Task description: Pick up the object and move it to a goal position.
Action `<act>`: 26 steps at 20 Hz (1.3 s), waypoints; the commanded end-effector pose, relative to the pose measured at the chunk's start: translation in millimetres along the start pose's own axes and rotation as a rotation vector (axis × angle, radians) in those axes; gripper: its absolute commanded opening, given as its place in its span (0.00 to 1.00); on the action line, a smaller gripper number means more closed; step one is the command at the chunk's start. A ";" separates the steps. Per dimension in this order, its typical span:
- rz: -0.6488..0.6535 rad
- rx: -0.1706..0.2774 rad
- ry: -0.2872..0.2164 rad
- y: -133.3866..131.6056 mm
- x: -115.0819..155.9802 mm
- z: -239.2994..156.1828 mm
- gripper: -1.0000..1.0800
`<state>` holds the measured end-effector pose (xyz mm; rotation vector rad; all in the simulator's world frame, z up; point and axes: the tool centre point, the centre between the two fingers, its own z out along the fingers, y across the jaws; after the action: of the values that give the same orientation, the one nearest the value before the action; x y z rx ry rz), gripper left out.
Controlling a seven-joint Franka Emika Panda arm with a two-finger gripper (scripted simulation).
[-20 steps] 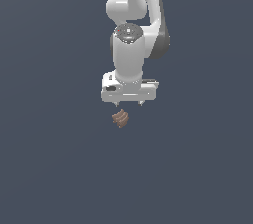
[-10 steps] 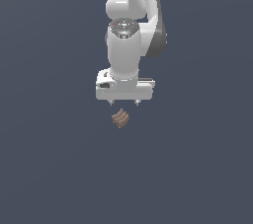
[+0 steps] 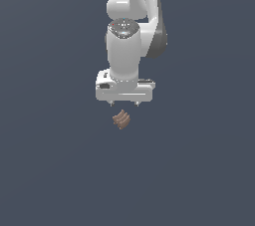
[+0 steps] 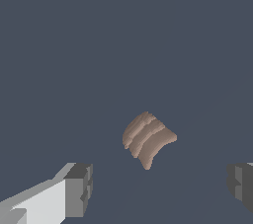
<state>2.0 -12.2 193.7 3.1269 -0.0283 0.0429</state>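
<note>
The object (image 3: 121, 119) is a small brown ridged lump lying on the dark grey floor. It also shows in the wrist view as the object (image 4: 147, 139), alone on the floor. My white gripper (image 3: 123, 103) hangs just above it in the exterior view, jaws wide apart and holding nothing. Both grey fingertips (image 4: 79, 190) show in the wrist view, far apart, and the lump lies ahead of the gap between them, touching neither. The gripper (image 4: 160, 186) is open.
The white arm (image 3: 134, 26) rises behind the gripper toward the top of the exterior view. A plain dark grey floor (image 3: 50, 170) fills all the rest.
The arm has shifted slightly toward the exterior view's left and up over the object. The object has stayed where it was. The jaws remain apart.
</note>
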 end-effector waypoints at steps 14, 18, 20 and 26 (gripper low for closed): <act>0.305 0.011 -0.015 3.6 -5.2 40.0 0.96; 0.424 0.012 -0.020 5.6 -7.9 55.2 0.96; 0.484 0.011 -0.023 6.7 -9.4 62.7 0.96; 0.631 0.008 -0.028 10.0 -13.5 81.0 0.96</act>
<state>-8.7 -22.2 116.7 2.9982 -0.9498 0.0053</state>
